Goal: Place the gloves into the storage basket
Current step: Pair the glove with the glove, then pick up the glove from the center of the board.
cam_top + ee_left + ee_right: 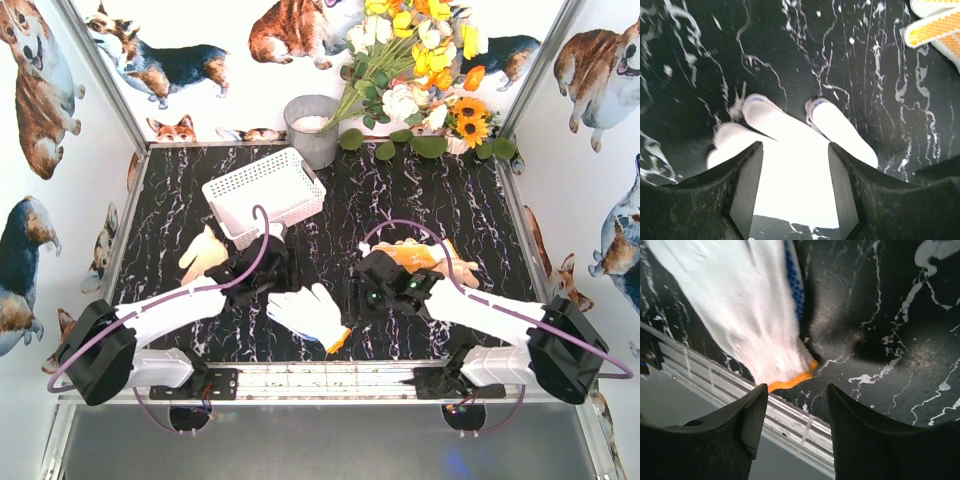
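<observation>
Top external view: white glove (308, 312) flat on worktop (440, 200) between both arms, orange cuff toward near edge. Wrist views: left tool (795, 146) parted, straddling glove body, pads not pinching, glove fingers splayed beyond. Also parted: right tool (797, 390), nothing between, cuff just beside it. Likely both line up on opposite ends so floppy glove lifts without sagging. At rear-left, storage basket (262, 190) angled, no glove visible inside. Near basket, cream glove (203, 255); yellow glove (425, 255) partly under right arm.
</observation>
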{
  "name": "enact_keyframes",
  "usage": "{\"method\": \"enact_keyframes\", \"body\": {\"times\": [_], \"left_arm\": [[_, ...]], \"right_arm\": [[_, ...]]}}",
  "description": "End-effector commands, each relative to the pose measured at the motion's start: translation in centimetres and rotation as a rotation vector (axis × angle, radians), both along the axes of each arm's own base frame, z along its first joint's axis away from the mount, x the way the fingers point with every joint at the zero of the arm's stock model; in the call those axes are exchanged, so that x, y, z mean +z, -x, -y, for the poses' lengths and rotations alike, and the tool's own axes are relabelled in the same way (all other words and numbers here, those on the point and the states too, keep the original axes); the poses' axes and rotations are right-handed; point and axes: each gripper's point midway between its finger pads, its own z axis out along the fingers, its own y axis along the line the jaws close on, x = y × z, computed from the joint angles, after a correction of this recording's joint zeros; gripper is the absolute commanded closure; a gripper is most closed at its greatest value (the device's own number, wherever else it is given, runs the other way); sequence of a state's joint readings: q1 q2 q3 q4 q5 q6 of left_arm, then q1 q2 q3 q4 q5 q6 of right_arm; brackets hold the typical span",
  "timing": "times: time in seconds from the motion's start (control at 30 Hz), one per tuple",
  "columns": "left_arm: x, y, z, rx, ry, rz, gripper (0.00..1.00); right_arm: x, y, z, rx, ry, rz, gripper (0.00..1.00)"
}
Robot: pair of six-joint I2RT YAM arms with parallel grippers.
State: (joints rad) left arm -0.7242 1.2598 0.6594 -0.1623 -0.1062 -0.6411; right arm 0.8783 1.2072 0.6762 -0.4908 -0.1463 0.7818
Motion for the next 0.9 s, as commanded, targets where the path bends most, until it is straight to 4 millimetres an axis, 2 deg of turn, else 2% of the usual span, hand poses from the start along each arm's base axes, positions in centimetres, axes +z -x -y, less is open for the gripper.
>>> {"method": "enact_keyframes", "body": {"times": [0.0,0.13,0.3,0.43,0.53,0.63,0.7,0.87], "left_arm": [[-1.4,2.5,0.5,0.119,0.087,-0.125,0.51],[-2.4,3.3,1.2,0.150,0.144,-0.174,0.52],[-4.0,4.0,1.1,0.171,0.107,-0.242,0.53],[-4.1,4.4,1.2,0.159,0.107,-0.248,0.56],[-3.7,5.0,2.2,0.128,0.141,-0.257,0.63],[-3.4,5.9,3.7,0.087,0.179,-0.269,0.71],[-3.9,6.7,4.3,0.076,0.195,-0.288,0.74],[-5.0,7.9,6.0,0.055,0.270,-0.323,0.81]], "right_arm": [[0.3,-0.1,-1.4,0.123,-0.111,-0.023,0.47],[0.0,-1.3,-1.8,0.129,-0.197,-0.098,0.49],[-1.2,-3.7,-2.2,0.106,-0.223,-0.123,0.50],[-2.5,-4.7,-2.9,0.097,-0.222,-0.156,0.51],[-3.5,-5.2,-3.3,0.084,-0.227,-0.168,0.52],[-4.3,-5.1,-3.7,0.079,-0.235,-0.201,0.53],[-4.7,-4.8,-3.7,0.072,-0.242,-0.219,0.54],[-5.7,-3.6,-2.6,0.052,-0.220,-0.245,0.55]]}}
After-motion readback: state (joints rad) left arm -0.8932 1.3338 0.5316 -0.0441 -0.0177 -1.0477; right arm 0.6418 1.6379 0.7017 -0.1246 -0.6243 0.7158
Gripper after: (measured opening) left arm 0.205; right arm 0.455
